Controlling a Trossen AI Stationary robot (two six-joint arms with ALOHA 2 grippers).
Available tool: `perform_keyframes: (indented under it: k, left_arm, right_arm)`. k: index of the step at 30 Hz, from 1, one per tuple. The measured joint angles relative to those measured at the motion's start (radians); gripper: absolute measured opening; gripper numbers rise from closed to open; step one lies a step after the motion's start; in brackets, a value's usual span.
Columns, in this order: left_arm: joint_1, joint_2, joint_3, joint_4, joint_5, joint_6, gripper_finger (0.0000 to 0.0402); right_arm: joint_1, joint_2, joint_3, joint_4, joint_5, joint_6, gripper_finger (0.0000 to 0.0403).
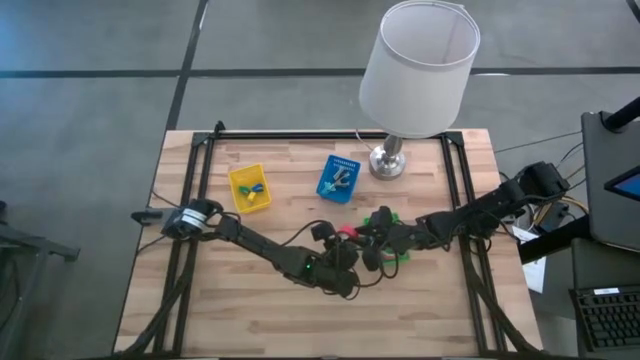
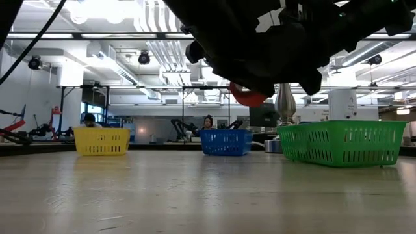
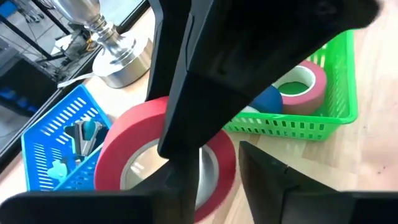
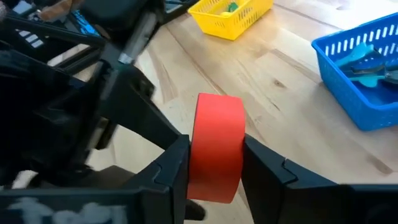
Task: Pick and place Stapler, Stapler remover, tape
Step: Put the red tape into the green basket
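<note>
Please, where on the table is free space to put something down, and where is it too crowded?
Bare wood runs along the table's near edge, in front of both arms, and between the yellow basket and the left rail. It is crowded mid-table: the left gripper and right gripper meet at a red tape roll beside the green basket.

Grey floor (image 1: 90, 120), bright ceiling lights (image 2: 97, 10)

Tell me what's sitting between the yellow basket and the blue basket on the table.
Nothing: in the low view, only bare wooden tabletop lies between the yellow basket and the blue basket. The high view shows the same empty gap.
</note>
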Motion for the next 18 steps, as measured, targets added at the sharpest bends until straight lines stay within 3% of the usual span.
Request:
perform_keyframes:
  k: [9, 18]
  left_arm:
    - [-0.002, 0.000, 0.000, -0.009, 0.083, -0.050, 0.0156]
    - [-0.009, -0.004, -0.013, -0.015, 0.113, -0.093, 0.0154]
  right_arm:
    - [0.010, 0.001, -0.001, -0.125, 0.003, 0.072, 0.0116]
    - [0.058, -0.057, -0.004, -0.197, 0.003, 0.106, 0.0116]
